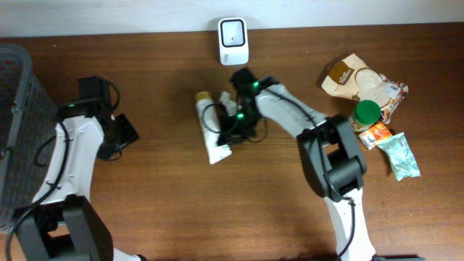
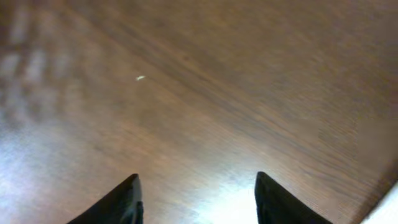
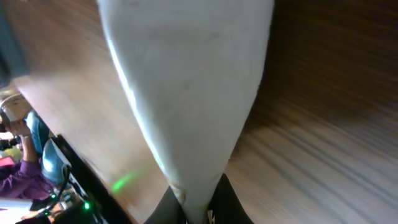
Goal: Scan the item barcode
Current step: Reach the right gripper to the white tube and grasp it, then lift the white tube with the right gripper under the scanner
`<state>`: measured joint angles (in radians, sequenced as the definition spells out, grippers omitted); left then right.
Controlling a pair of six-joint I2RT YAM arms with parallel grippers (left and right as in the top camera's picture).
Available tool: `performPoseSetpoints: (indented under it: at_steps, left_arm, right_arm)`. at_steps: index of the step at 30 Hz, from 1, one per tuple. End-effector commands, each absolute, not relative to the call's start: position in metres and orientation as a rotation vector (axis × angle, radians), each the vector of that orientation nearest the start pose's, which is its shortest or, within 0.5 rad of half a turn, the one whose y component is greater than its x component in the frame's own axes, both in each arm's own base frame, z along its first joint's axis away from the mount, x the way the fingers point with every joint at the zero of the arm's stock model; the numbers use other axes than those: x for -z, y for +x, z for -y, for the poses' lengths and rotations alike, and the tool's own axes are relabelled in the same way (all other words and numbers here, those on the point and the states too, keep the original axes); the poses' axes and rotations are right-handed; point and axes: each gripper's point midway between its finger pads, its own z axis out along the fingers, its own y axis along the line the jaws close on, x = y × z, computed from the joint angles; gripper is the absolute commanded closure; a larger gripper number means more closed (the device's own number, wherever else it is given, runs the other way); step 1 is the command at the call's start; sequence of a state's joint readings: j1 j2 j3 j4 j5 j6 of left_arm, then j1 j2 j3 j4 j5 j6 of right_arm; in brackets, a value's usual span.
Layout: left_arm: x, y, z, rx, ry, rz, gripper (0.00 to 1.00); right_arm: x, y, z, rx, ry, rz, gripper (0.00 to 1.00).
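Nearest the lens, my right gripper [image 3: 196, 208] is clenched on the white tube [image 3: 186, 93]. Its dark fingertips [image 3: 231, 202] pinch the tube where it narrows to a thin, flattened seam. From that seam the body widens upward into a smooth, matte, softly rounded wedge that fills most of the right wrist view. Streaked brown wood grain shows on either side of it. From overhead, the tube lies near the middle of the table [image 1: 217, 210], its gold cap pointing toward the far edge and its flat end toward me. My right wrist crosses over its right flank. Just beyond the cap, at the far edge of the wood, stands the barcode scanner [image 1: 233, 40], a small white rounded block with a dark window. It is apart from the tube. My left gripper [image 2: 198, 205] is released: two blunt black fingers stand apart over bare, glossy, glare-washed wood with nothing between them. It sits well to the left of the tube, beside a dark mesh basket [image 1: 14, 109] at the left border. A wide strip of open wood runs between the two arms and along the near edge. At far right, well clear of the tube, cluster a crinkled tan pouch [image 1: 362, 80], a green-lidded jar [image 1: 366, 112], an orange packet [image 1: 377, 134] and a teal sachet [image 1: 399, 156].
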<state>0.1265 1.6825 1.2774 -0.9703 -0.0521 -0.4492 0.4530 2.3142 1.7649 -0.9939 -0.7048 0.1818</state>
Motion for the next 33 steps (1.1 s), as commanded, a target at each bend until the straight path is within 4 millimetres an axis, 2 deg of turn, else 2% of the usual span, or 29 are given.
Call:
performPoseSetpoints:
  at_steps: [1,2,3,4,5,8,11,13,17,20,23,26,28,30,33]
  left_arm:
    - [-0.084,0.351,-0.023,0.049,-0.814,-2.812,0.41]
    - [-0.081,0.356,-0.011,0.103,-0.782,-2.809,0.41]
    - [-0.078,0.36,-0.004,0.129,-0.758,-2.81,0.41]
    - [-0.074,0.361,0.001,0.135,-0.741,-2.818,0.41]
    - [-0.069,0.363,0.006,0.134,-0.723,-2.831,0.41]
    - [-0.051,0.364,0.018,0.133,-0.688,-2.878,0.41]
    - [-0.03,0.362,0.029,0.149,-0.671,-2.937,0.41]
    - [-0.021,0.361,0.029,0.146,-0.67,-2.961,0.44]
    - [-0.021,0.364,0.03,0.149,-0.638,-2.954,0.46]
    - [-0.021,0.371,0.03,0.149,-0.505,-2.951,0.35]
    - [-0.022,0.374,0.03,0.153,-0.454,-2.945,0.31]
    - [-0.022,0.374,0.033,0.175,-0.45,-2.945,0.4]
    - [-0.022,0.375,0.034,0.184,-0.449,-2.943,0.5]
    - [-0.022,0.375,0.034,0.187,-0.449,-2.943,0.56]
    - [-0.023,0.375,0.034,0.186,-0.448,-2.941,0.59]
  right_arm:
    - [-0.033,0.333,-0.292,-1.034,-0.585,-3.126,0.96]
    - [-0.03,0.333,-0.288,-0.976,-0.589,-3.142,0.95]
    - [-0.028,0.334,-0.287,-0.958,-0.591,-3.14,0.89]
    - [-0.028,0.338,-0.288,-0.962,-0.578,-3.129,0.76]
    - [-0.029,0.344,-0.289,-0.969,-0.544,-3.116,0.66]
    - [-0.031,0.373,-0.294,-0.992,-0.39,-3.04,0.53]
    - [-0.029,0.389,-0.308,-1.016,-0.369,-2.963,0.51]
    - [-0.017,0.393,-0.312,-1.022,-0.359,-2.961,0.5]
    - [0.01,0.384,-0.32,-1.108,-0.352,-3.007,0.51]
    - [0.026,0.38,-0.324,-1.103,-0.362,-3.024,0.53]
    - [0.031,0.383,-0.327,-1.095,-0.376,-3.005,0.64]
    - [0.033,0.383,-0.327,-1.092,-0.376,-3.004,0.79]
    - [0.033,0.383,-0.327,-1.092,-0.376,-3.003,0.94]
    - [0.033,0.383,-0.327,-1.092,-0.376,-3.004,0.96]
    - [0.032,0.383,-0.327,-1.099,-0.376,-3.003,0.96]
